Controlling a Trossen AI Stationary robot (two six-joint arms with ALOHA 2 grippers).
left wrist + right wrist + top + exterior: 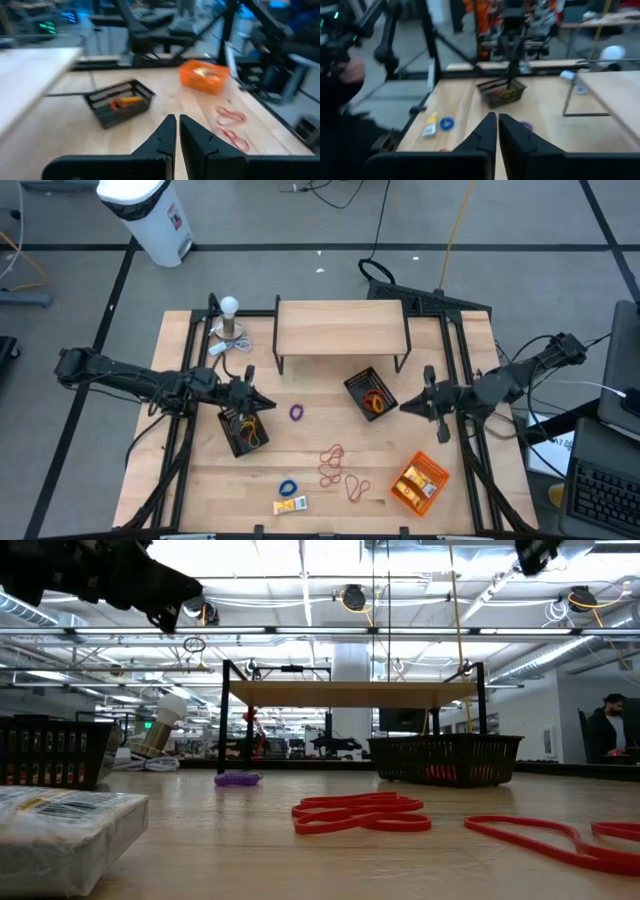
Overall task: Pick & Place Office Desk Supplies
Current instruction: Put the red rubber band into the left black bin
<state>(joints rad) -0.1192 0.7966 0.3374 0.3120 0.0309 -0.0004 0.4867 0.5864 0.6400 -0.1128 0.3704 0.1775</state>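
Loose supplies lie flat on the wooden table: a purple band [296, 412], red bands [332, 463], an orange-red band [357, 488], a blue band [289, 487] and a yellow-and-white packet [291, 505]. My left gripper [262, 402] [177, 117] hangs shut in the air over the left black mesh tray [243, 428], which holds orange bands. My right gripper [405, 405] [497, 116] hovers shut just right of the other mesh tray [370, 392], which also holds orange and red pieces. Neither gripper holds anything.
An orange rectangular tray [418, 483] with yellow packets sits near the front right. A low wooden shelf on black legs [340, 330] stands at the far middle, with a small lamp [230, 320] to its left. Bare wood shows between the trays and along the near edge.
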